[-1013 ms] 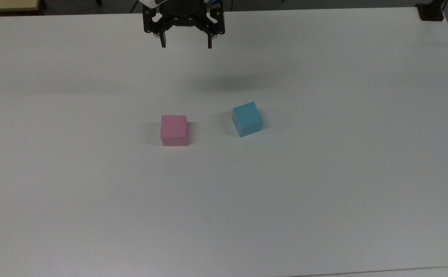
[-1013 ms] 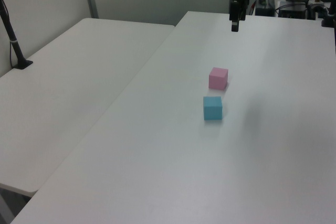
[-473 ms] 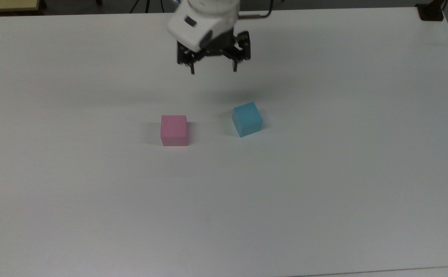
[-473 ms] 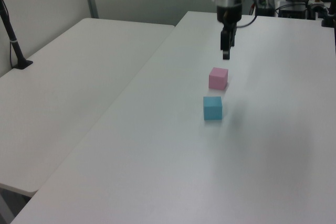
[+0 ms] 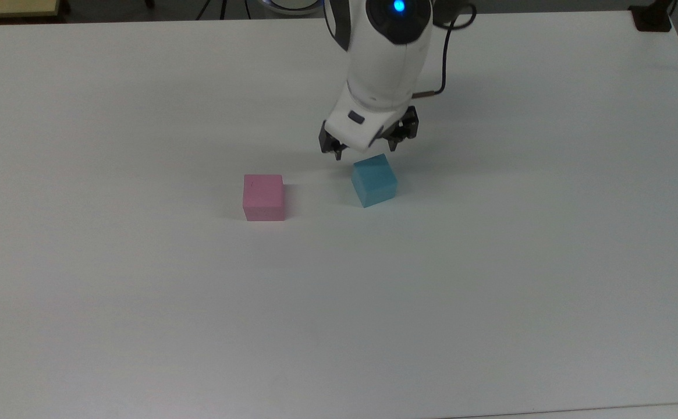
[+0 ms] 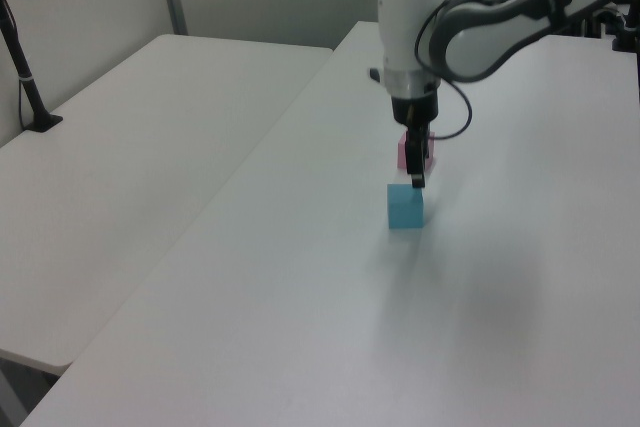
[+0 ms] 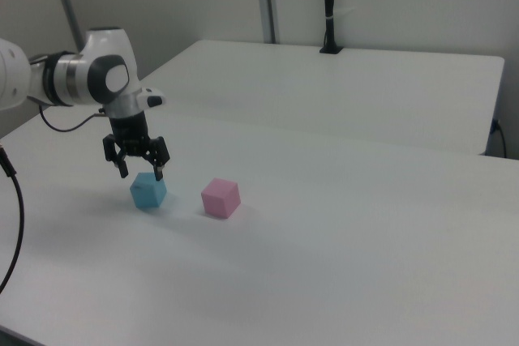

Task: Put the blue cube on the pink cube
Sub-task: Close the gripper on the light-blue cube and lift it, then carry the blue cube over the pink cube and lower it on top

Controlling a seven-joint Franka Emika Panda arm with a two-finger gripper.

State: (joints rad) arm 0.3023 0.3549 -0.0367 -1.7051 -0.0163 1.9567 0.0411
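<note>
The blue cube (image 5: 374, 180) (image 6: 405, 207) (image 7: 148, 191) rests on the white table, turned a little askew. The pink cube (image 5: 263, 197) (image 7: 220, 198) sits apart from it, to the top view's left; in the left view the pink cube (image 6: 428, 150) is partly hidden behind the arm. My gripper (image 5: 366, 152) (image 7: 141, 173) (image 6: 416, 181) hangs open just above the blue cube, fingers pointing down on either side of the cube's top, with nothing held.
The white table (image 5: 490, 262) has wide free surface all round the cubes. A second white table (image 6: 120, 177) adjoins it. A black post (image 7: 328, 6) stands at the far table's edge, and a black mount (image 5: 652, 18) sits at the top view's upper right corner.
The arm has swung forward from the table's far edge and come down, bringing the open gripper right over the blue cube. Neither cube has moved.
</note>
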